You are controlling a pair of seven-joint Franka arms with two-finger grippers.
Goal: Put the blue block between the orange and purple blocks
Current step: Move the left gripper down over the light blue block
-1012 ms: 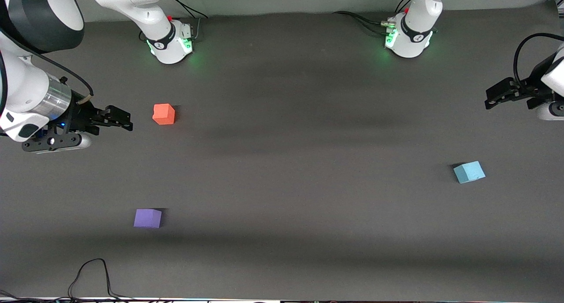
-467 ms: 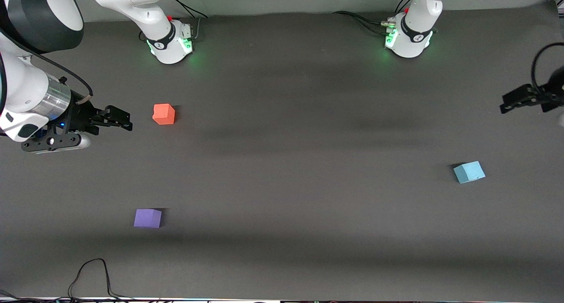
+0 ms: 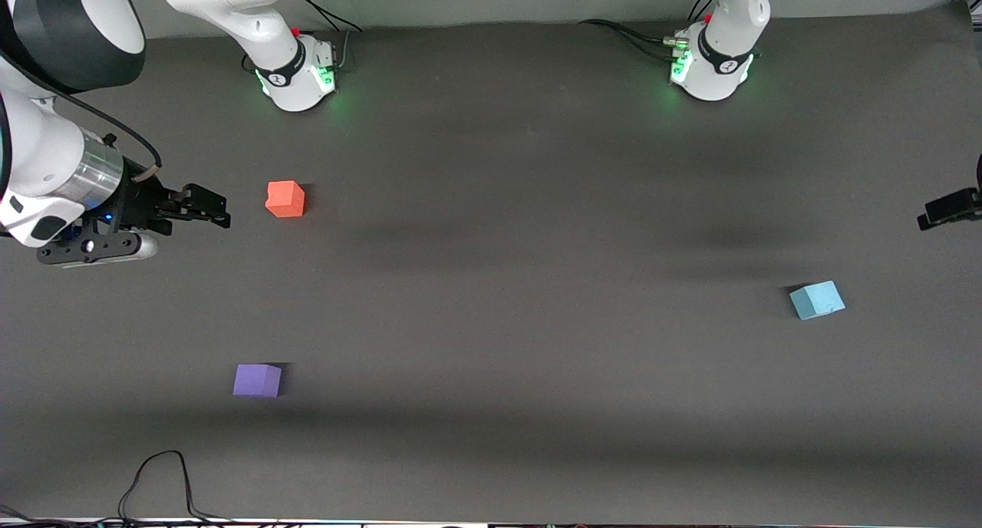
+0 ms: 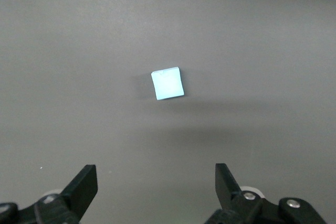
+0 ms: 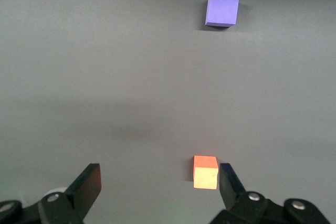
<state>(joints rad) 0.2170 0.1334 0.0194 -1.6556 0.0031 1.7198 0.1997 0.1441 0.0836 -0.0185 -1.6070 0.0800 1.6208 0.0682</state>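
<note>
Blue block (image 3: 817, 299) sits untouched on the table (image 3: 491, 282) toward the left arm's end, well apart from the orange block (image 3: 285, 199) and purple block (image 3: 257, 380) at the right arm's end (purple nearer the front camera). Left gripper (image 4: 156, 190) has just swung outward to the table's edge, now high above the blue block, fingers spread wide, empty. Likely lining up a descent. Right gripper (image 3: 205, 206) waits high above the table, wide open, unmoved.
</note>
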